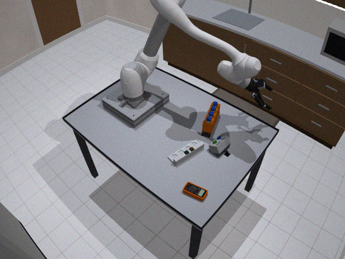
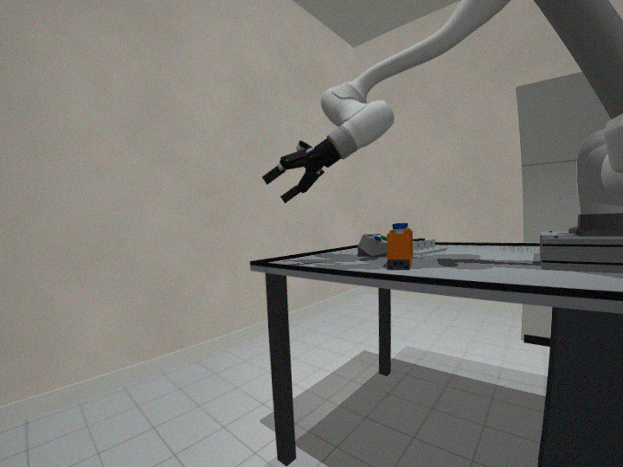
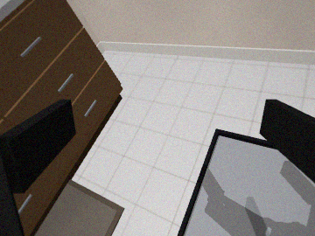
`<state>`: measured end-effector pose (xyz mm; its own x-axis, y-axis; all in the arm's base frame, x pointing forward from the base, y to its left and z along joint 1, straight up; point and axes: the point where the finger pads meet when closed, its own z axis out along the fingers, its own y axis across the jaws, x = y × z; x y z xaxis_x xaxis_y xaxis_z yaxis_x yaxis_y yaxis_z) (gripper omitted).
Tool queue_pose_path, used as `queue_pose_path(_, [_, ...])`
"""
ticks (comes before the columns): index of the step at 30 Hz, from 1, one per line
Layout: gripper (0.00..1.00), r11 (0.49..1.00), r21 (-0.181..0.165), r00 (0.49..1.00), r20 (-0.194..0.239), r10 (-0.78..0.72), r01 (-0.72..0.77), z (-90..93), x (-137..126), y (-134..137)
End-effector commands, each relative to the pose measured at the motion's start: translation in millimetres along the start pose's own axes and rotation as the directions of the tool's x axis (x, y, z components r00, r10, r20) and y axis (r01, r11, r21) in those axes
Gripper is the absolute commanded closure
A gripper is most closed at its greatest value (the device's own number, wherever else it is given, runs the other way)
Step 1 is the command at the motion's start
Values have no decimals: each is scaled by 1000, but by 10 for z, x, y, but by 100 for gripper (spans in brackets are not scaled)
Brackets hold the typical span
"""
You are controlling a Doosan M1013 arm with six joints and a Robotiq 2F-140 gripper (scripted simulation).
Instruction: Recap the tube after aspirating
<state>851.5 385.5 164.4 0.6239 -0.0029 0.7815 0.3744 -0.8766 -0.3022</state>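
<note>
The orange decapping station (image 1: 211, 119) stands on the table with a row of blue caps (image 1: 212, 110) on its tubes; it also shows in the exterior view (image 2: 399, 247). The white cap tray (image 1: 186, 152) lies in front of it, its nests empty and both lamps dark. The grey key housing (image 1: 219, 146) holds a blue and a green key, both unlit. My gripper (image 1: 264, 97) (image 2: 280, 184) is open and empty. It hangs high beyond the table's far edge, away from the station. The wrist view shows only floor, drawers and a table corner between my fingers.
An orange multimeter (image 1: 195, 191) lies near the table's front edge. The arm's base plate (image 1: 135, 104) sits at the table's back left. A brown cabinet with drawers (image 1: 292, 91) stands close behind my gripper.
</note>
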Motion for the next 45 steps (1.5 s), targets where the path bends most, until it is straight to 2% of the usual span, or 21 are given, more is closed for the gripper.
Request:
queue_pose_path(1, [0, 1000, 0, 1000, -1, 0, 0, -4, 12, -4])
queue_pose_path(17, [0, 1000, 0, 1000, -1, 0, 0, -4, 12, -4])
queue_pose_path(18, [59, 1000, 0, 1000, -1, 0, 0, -4, 12, -4])
queue_pose_path(45, [59, 1000, 0, 1000, -1, 0, 0, -4, 12, -4])
